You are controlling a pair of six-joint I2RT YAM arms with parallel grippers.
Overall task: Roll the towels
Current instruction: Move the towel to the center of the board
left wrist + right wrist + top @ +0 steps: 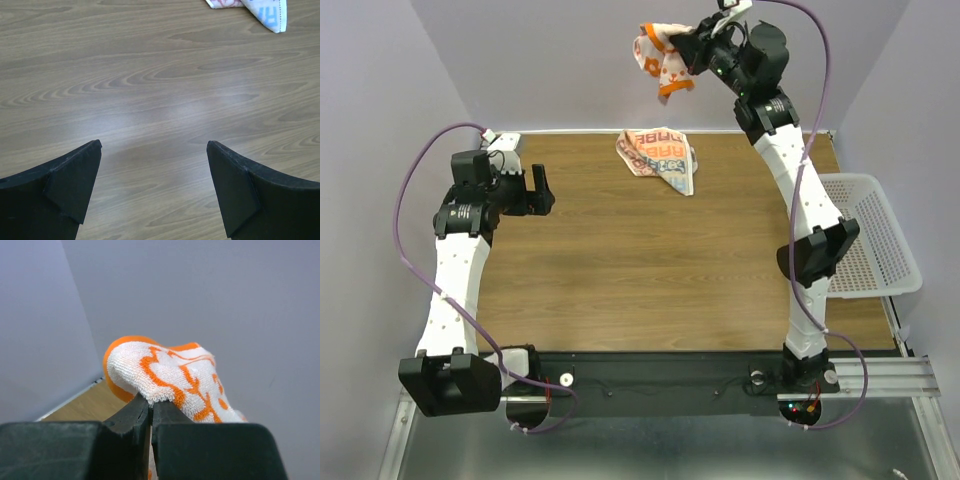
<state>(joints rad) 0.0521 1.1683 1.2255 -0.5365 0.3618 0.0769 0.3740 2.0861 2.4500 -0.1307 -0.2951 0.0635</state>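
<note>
Pinching one towel (165, 372) aloft with right gripper (151, 405) (jaws clamped on its edge), hovering left gripper (154, 146) wide and empty over table (620, 260), other towel (658, 157) crumpled beyond.

Top: high, downward. Left wrist: low over table (150, 75), shares lying towel (270, 12) (660, 158) with top. Right wrist: faces wall (210, 290).

Both arms, the left arm (455, 270) at lower left and the right arm (802, 195) at right, have white shells dotted with small dark spots, possibly screws, and black joint housings. A purple cable (406, 195) loops along each. The left gripper (154, 150) has matte black, wedge-shaped fingers (65, 190).
</note>
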